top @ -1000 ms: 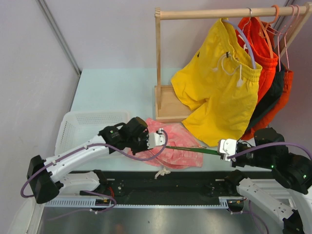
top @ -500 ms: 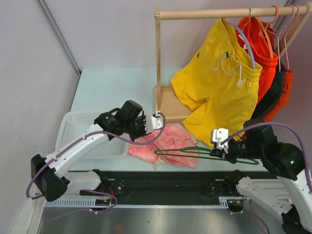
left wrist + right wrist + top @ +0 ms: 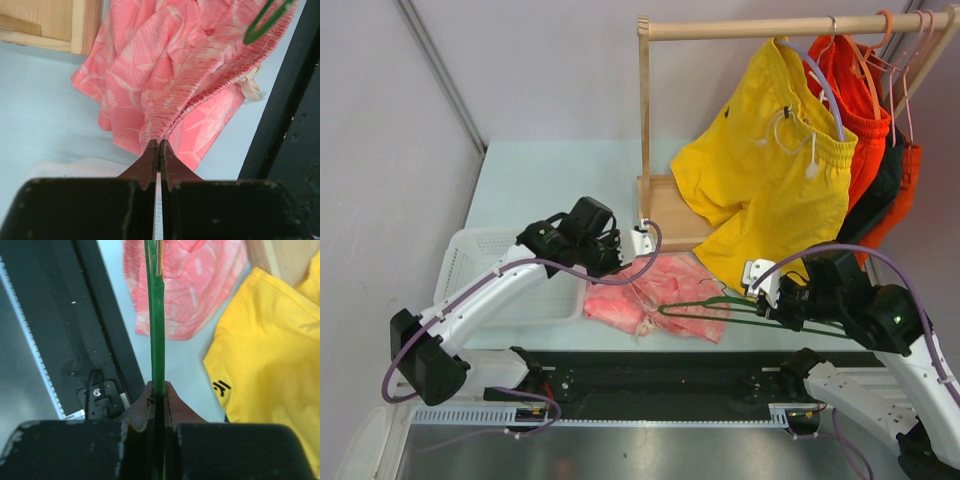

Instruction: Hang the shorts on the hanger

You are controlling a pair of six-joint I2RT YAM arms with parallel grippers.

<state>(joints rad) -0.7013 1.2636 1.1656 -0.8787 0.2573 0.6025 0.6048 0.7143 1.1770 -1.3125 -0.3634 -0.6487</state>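
Note:
The pink mottled shorts (image 3: 665,295) lie bunched on the pale table in front of the rack's base. My left gripper (image 3: 640,250) is shut on their gathered waistband, which shows clearly in the left wrist view (image 3: 160,145) where the shorts (image 3: 165,65) hang away from the tips. My right gripper (image 3: 763,295) is shut on the thin green hanger (image 3: 715,308), whose far end reaches over the shorts' right half. In the right wrist view the hanger (image 3: 157,315) runs edge-on from the gripper (image 3: 159,387) toward the shorts (image 3: 195,285). A green hanger tip (image 3: 265,20) shows at the waistband.
A wooden rack (image 3: 645,120) with its base (image 3: 665,215) stands behind the shorts. Yellow shorts (image 3: 770,170) and orange-red shorts (image 3: 860,110) hang from it, close to my right arm. A white basket (image 3: 485,260) sits at the left. A black rail (image 3: 660,375) lines the near edge.
My left gripper has drawn back toward the rack's base, pulling the waistband up with it. My right gripper came down a little, turning the hanger from edge-on to flatter over the shorts.

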